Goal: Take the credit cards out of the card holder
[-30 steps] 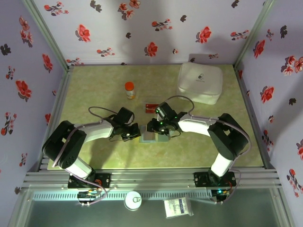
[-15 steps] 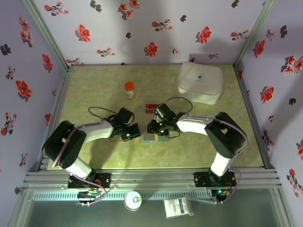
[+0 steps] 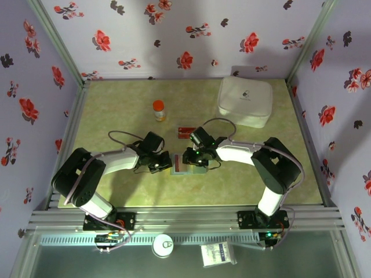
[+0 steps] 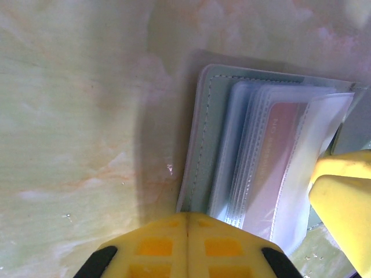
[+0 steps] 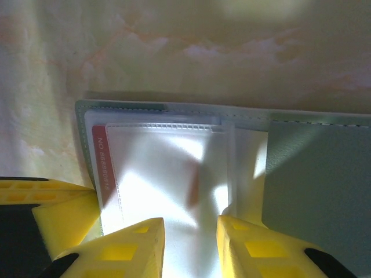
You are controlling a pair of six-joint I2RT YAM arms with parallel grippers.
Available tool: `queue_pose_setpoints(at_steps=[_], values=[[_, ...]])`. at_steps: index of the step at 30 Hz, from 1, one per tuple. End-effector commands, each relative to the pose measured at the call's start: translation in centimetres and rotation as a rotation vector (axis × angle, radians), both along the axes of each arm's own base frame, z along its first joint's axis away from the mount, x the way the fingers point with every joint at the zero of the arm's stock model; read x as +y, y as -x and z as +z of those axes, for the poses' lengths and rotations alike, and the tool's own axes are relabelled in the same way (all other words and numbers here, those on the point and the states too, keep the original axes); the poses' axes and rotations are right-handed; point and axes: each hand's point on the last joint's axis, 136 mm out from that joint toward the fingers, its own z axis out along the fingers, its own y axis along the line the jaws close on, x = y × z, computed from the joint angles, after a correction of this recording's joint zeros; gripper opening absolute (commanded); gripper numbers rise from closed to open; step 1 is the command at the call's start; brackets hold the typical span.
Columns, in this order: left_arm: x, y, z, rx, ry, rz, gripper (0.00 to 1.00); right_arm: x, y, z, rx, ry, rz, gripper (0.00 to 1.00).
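Compared with a second ago, the right gripper [image 3: 190, 159] has been slid a touch left over the card holder [image 3: 184, 168], and its forearm has been pulled in with it. Nothing else but the holder's clear sleeves has been shifted, as far as can be seen.

The card holder is laid open and flat on the table [image 3: 116, 116], between the two grippers near the front middle. From the right wrist view its grey-blue cover [image 5: 313, 174] is seen folded out to the right, with the clear sleeves [image 5: 168, 168] fanned over the left half. One red card [image 5: 99, 162] is tucked in a sleeve, only its left edge poking out. A second red card [image 3: 185, 132] is already lying loose on the table just behind the holder.

The right gripper [image 5: 190, 231] is held narrowly apart, right at the sleeves; whether a sleeve is actually pinched can't be told. The left gripper [image 4: 186, 219] is pressed fully together at the holder's [image 4: 200, 133] edge.

A white case [image 3: 244, 101] and an orange-capped bottle [image 3: 158, 110] are parked farther back.
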Motion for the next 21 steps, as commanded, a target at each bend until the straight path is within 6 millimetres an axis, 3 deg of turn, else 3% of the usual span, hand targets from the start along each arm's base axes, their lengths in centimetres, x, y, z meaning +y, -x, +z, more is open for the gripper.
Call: queue_pose_setpoints(at_steps=[1, 7, 14, 21], values=[[0.4, 0.0, 0.6, -0.008, -0.026, 0.017, 0.05, -0.1, 0.0, 0.4, -0.012, 0.023, 0.012, 0.30], [-0.3, -0.9, 3.0, -0.057, 0.022, 0.035, 0.08, -0.2, -0.1, 0.5, -0.021, 0.019, 0.008, 0.27], [-1.8, -1.6, 4.9, -0.077, 0.090, 0.027, 0.18, -0.3, 0.0, 0.2, -0.019, 0.017, 0.008, 0.24], [-3.7, -1.7, 4.2, -0.054, 0.119, 0.007, 0.27, -0.5, 0.0, 0.1, -0.019, 0.017, 0.002, 0.22]])
